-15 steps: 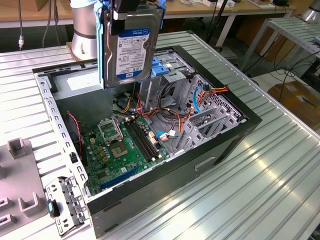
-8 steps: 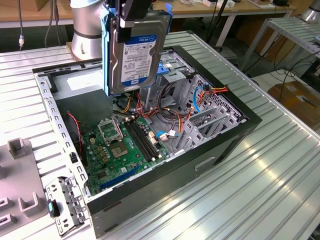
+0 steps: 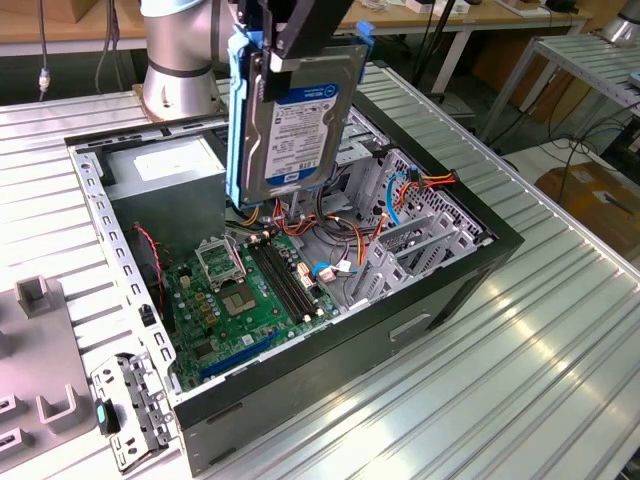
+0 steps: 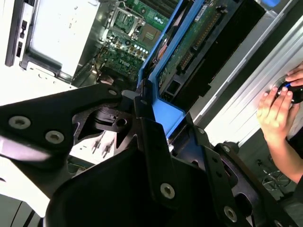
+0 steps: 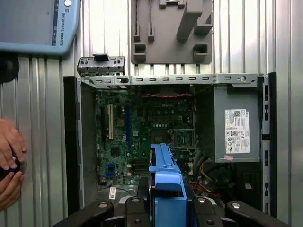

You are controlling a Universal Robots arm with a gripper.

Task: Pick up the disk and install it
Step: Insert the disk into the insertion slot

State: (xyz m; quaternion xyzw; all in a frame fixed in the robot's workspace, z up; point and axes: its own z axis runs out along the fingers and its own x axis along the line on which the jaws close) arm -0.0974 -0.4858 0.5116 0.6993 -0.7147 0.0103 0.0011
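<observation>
The disk [image 3: 297, 125] was gripped at its top end by the gripper [image 3: 288, 40], closed tight on it. It was held upright in the air, over the open computer case [image 3: 435, 300] and its green board [image 3: 240, 310].

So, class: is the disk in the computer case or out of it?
Out: the end effector holds the disk upright over the open case, not seated in any bay.

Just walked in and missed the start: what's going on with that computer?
The gripper is clamped on the disk, holding it upright in the air over the open computer case and its motherboard. It is not seated yet. A person's hand is beside the case.
</observation>
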